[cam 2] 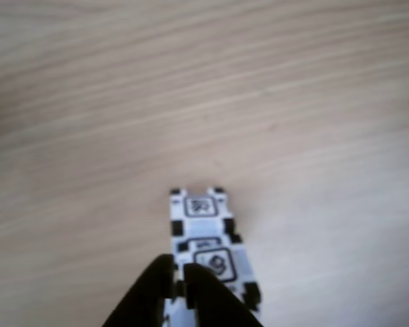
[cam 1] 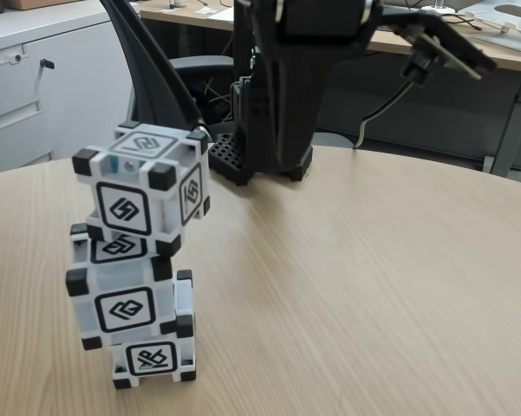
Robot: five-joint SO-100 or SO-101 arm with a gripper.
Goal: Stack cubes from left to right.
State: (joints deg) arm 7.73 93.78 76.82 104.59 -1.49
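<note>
Fingers (cam 2: 156, 286) nearly closed, gripping nothing, poised beside three cubes (cam 1: 134, 260) stacked crookedly on the table (cam 1: 373, 286). Stacking apparently complete; next, careful clear retreat without nudging the tilted top cube (cam 1: 147, 191).

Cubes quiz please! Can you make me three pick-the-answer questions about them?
1. Where is the stack in the fixed view? A table's left B table's right C chair
2. How many cubes are stacked? A two B three C five
3. How does the top cube sit? A twisted B flat on the table C on the floor
Answers: A, it stands at the left; B, top, middle cube and bottom cube; A, it is turned against the middle cube.
</note>
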